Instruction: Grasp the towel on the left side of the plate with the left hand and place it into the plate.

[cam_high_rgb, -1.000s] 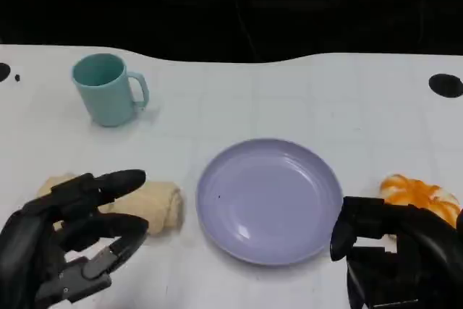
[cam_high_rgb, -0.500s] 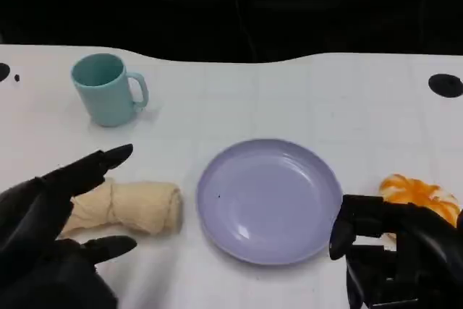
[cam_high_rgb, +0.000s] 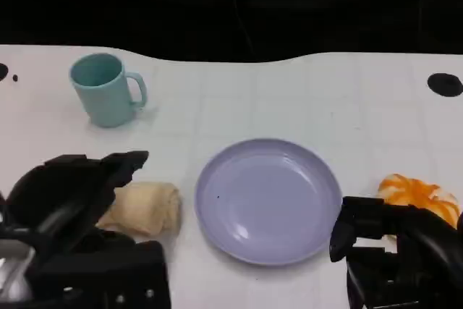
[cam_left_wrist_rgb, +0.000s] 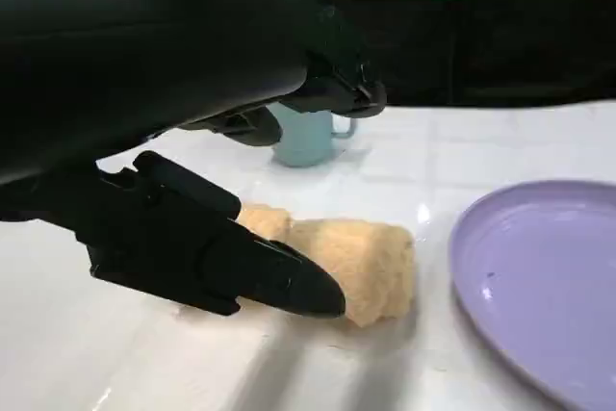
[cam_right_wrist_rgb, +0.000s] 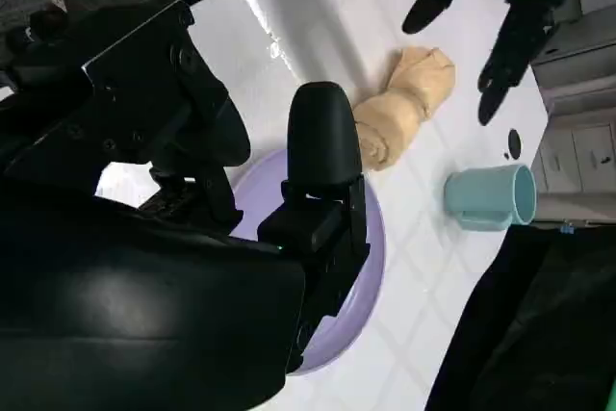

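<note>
beige towel (cam_high_rgb: 145,208), rolled up, lies on the white desk (cam_high_rgb: 289,99) at 9 o'clock of the plate (cam_high_rgb: 268,199), just beside its rim and not in it. the left hand (cam_high_rgb: 76,200) hovers over the towel's outer end with its fingers (cam_left_wrist_rgb: 255,271) apart, one low by the roll and another above it; from the wrist view it seems not to grip the towel, though contact at the lower fingertip is hard to judge. the lilac plate has nothing on it. the right hand (cam_high_rgb: 383,251) sits at 4 o'clock of the plate with fingers curled in, and whether they close fully i cannot tell. an orange thing (cam_high_rgb: 419,195) lies at 3 o'clock of the plate, partly behind that hand. a teal mug (cam_high_rgb: 107,90) stands upright at 10 o'clock, well apart from the plate, handle toward the plate side.
</note>
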Controlling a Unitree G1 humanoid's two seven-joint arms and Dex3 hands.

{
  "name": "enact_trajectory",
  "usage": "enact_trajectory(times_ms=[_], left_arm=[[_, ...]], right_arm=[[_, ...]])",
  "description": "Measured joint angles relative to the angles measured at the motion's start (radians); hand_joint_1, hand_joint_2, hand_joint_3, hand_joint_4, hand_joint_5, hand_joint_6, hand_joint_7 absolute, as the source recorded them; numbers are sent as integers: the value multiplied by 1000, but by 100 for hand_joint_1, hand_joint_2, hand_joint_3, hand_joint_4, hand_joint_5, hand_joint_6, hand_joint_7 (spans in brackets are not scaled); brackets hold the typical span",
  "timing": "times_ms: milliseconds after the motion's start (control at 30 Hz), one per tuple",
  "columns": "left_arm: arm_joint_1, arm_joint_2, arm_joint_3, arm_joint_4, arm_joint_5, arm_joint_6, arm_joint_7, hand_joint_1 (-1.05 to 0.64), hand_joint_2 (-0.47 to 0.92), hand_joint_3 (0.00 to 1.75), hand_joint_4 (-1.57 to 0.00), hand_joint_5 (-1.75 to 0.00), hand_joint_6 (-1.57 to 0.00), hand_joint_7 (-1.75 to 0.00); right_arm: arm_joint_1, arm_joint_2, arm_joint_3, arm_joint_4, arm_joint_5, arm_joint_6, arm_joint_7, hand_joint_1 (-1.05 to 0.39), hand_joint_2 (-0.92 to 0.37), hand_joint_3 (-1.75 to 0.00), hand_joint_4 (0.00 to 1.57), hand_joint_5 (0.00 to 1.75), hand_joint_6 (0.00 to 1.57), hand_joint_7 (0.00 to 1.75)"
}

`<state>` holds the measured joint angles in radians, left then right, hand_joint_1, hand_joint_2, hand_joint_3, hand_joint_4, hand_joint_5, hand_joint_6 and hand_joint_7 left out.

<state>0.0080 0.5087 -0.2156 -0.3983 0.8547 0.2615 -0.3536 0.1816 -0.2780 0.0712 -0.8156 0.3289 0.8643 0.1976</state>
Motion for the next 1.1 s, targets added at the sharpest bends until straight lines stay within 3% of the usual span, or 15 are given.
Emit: enact_trajectory(times_ms=[400,733,767,833,867,900,933,967,1000,1033,1100], left_arm=[[-190,-69,-147,360,151,17,13,-53,91,0,-36,-12,-32,-1],[-323,-114,-174,707,90,-47,169,-40,92,5,-46,-10,-38,-2],[-333,-117,-175,736,78,-56,184,-37,92,7,-54,-14,-42,-4],[-349,-120,-176,778,62,-74,214,-30,92,14,-64,-62,-63,-3],[-351,-120,-175,791,47,-90,238,-31,92,20,-76,-93,-91,-12],[-350,-119,-173,805,32,-115,273,-32,92,21,-77,-119,-104,-20],[-347,-116,-171,815,19,-145,308,-32,92,21,-76,-144,-101,-54],[-342,-112,-170,824,3,-175,339,-32,92,22,-75,-162,-79,-120],[-336,-109,-168,830,-7,-197,370,-32,92,23,-74,-168,-69,-145],[-326,-109,-165,831,-13,-207,394,-31,92,23,-74,-171,-63,-158],[-308,-109,-160,828,-32,-215,429,-29,92,23,-76,-174,-57,-168]], right_arm=[[6,-1,-4,-14,2,17,1,8,-46,-146,81,175,66,163],[13,-1,-2,-25,3,17,0,6,-44,-146,82,175,66,162],[14,0,-2,-27,3,18,-1,5,-44,-146,82,175,66,162],[14,0,-1,-30,3,21,-2,5,-44,-146,82,175,66,162],[14,0,-1,-33,4,23,-2,5,-44,-146,82,175,66,162],[14,0,-1,-35,4,27,-3,5,-44,-146,82,175,66,162],[14,0,-1,-35,5,30,-3,5,-44,-146,82,175,66,162],[14,1,-2,-35,6,33,-3,5,-44,-146,82,175,66,162],[13,1,-2,-35,6,34,-3,5,-44,-146,82,175,66,161],[13,1,-2,-35,7,35,-3,5,-44,-145,82,175,66,161],[13,1,-2,-35,7,35,-3,5,-44,-145,81,175,66,161]])
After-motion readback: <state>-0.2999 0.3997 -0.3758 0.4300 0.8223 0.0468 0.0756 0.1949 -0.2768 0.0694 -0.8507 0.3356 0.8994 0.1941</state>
